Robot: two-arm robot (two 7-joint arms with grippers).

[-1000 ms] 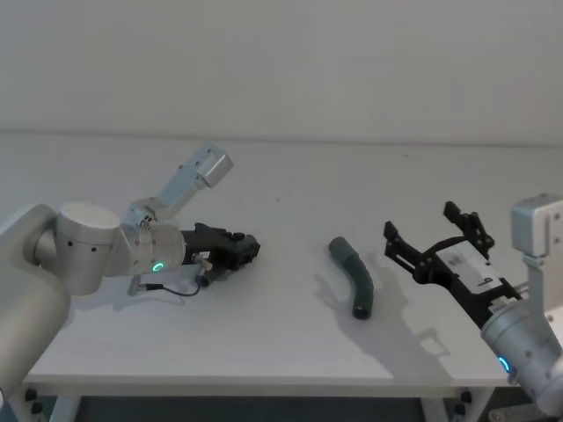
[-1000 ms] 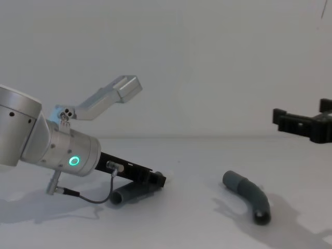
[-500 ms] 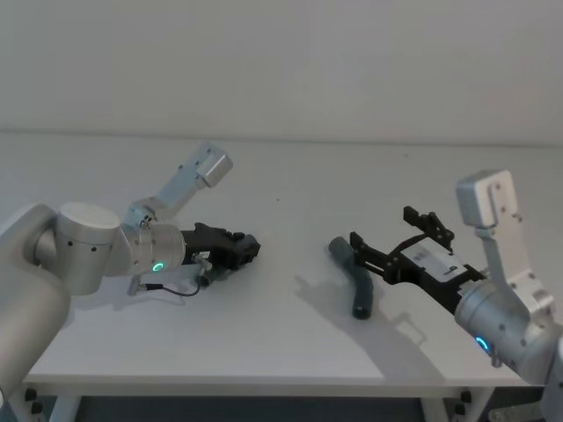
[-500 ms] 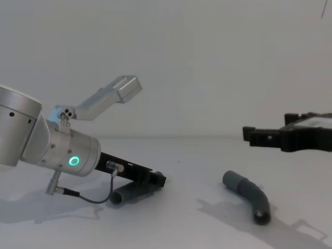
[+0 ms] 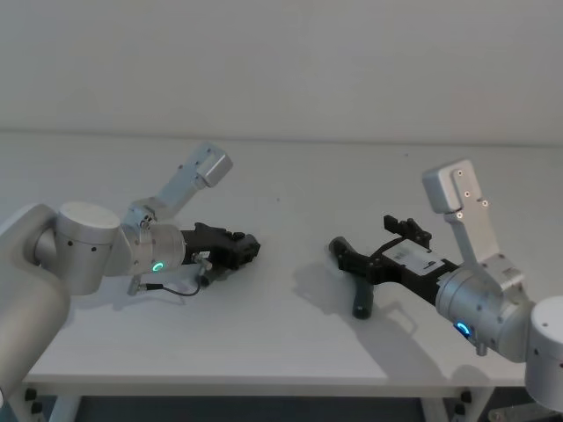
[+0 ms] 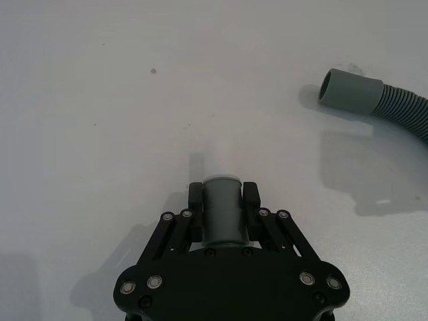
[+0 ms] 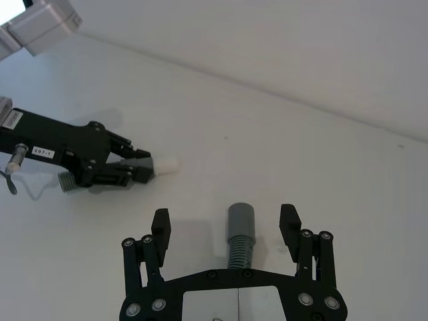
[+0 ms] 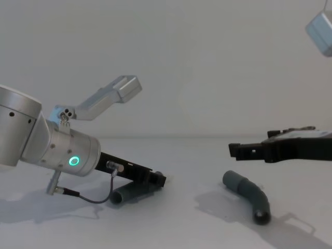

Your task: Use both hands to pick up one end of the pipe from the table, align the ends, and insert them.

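Grey pipe piece (image 7: 241, 231), loose on table (image 5: 290, 176): we log long axis running straight out from right gripper (image 7: 225, 216), centred between wide-spread jaws, gripper just above it. Other piece (image 6: 222, 212): clamped in left gripper (image 6: 223, 197), mouth facing rightward; we judge right arm nearer loose piece

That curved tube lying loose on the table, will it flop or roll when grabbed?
Likely slightly bendy: the loose tube is ribbed behind its smooth sleeve. Round, so a nudge might roll it, though its curve should stop it quickly.
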